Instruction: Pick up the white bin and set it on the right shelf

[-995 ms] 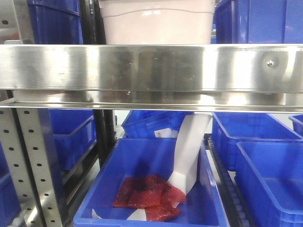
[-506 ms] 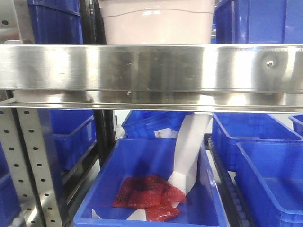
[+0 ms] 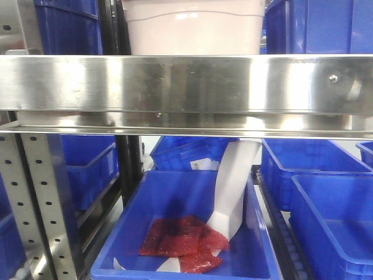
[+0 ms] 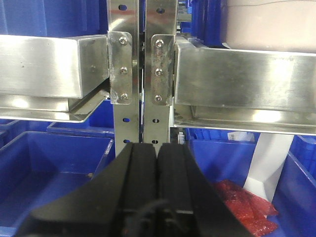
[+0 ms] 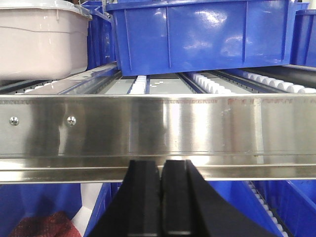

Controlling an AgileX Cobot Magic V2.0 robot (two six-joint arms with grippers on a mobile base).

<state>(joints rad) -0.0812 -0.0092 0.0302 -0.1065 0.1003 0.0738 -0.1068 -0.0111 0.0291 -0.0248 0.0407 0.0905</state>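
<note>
Sitting on right shelf [image 3: 186,81]: white bin [image 3: 195,29]. Left fingers [image 4: 158,163] pressed together, empty; right fingers [image 5: 161,180] likewise.

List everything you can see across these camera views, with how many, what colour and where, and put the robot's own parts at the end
white bin: one, pale pinkish-white, standing on the steel shelf, upper centre of the front view.
right shelf: one, shiny stainless steel, its broad front rail spanning the front view, with a small screw near its right end.
perforated uprights: two side by side, grey metal, where the two shelf rails meet.
blue crates: several, blue, on the roller shelf beside the white bin and on the lower levels.
red packets: a small pile, red, in the lower centre crate.
white paper strip: one, white, leaning in that same crate.
left gripper: one, black, jaws together, below the uprights.
right gripper: one, black, jaws together, below the shelf rail.
</note>
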